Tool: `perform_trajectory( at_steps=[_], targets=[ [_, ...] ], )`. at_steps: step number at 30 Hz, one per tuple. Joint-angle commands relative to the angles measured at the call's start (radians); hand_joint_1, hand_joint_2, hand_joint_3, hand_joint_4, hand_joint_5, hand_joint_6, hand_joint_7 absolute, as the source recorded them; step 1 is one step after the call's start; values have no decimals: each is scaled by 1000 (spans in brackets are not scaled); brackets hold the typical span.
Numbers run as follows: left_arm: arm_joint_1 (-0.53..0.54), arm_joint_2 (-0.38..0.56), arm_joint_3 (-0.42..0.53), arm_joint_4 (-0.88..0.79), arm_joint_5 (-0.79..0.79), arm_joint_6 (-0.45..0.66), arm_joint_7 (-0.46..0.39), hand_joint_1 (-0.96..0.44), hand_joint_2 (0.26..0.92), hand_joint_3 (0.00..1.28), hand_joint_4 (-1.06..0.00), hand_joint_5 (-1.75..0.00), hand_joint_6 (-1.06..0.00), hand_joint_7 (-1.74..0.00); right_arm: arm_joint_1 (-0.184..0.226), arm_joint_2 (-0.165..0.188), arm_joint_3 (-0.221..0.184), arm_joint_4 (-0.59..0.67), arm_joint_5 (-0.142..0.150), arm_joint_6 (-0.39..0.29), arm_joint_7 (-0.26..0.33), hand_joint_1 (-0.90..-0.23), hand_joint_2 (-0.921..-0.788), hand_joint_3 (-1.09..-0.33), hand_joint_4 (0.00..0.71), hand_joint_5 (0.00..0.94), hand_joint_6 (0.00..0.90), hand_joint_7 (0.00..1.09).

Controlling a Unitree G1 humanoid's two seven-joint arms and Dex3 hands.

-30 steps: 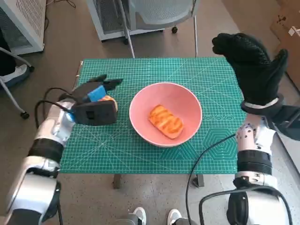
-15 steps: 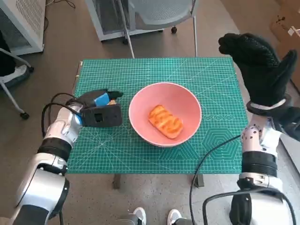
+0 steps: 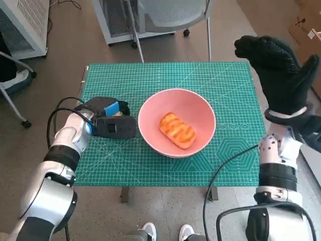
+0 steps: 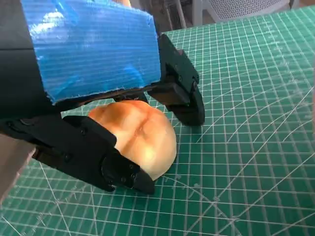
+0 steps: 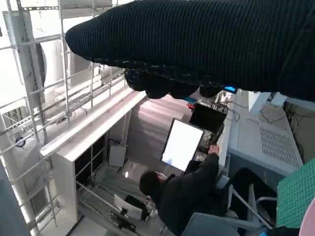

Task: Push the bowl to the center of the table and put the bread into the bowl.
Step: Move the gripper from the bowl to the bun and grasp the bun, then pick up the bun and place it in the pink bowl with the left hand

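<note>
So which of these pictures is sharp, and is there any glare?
Head view: sharp and evenly lit, bowl crisp. Left wrist view: bread roll sharp, a bright sheen on the blue tape. Right wrist view: the glove is dark against a washed-out, bright room.

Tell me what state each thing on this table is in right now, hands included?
pink bowl: upright near the middle of the green mat, one bread inside.
bread in the bowl: lying on the bowl's bottom.
round bread: on the mat left of the bowl, between the left hand's fingers.
left hand: closed around the round bread.
right hand: raised, fingers apart, holding nothing.
green mat: flat on the table.
</note>
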Motion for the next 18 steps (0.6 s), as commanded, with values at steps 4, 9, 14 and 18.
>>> perform_trajectory(
  at_steps=[4, 9, 14, 18],
  targets=[
    [-12, 39, 16, -14, -15, -2, -3, 1, 920, 139, -570, -1343, -596, -1144, 30, 2, 5, 0, -11, -2, -14, -633, -921, -711, 320, 0, 429, 0],
    [-13, 68, 45, -72, -39, -22, 5, 1, 921, 145, -560, -1310, -584, -1200, 30, 5, 6, 4, -7, -3, -15, -632, -921, -711, 320, 0, 428, 0],
    [4, 103, 80, -180, -62, -32, -3, 1, 921, 129, -585, -1272, -594, -1201, 27, 7, 6, 11, -3, -2, -9, -632, -921, -709, 320, 1, 428, 1],
    [44, 144, 125, -366, -90, -26, -29, 1, 921, 126, -604, -1243, -581, -1224, 25, 7, 6, 14, 1, 4, -5, -633, -921, -708, 320, 1, 428, 1]
  ],
)
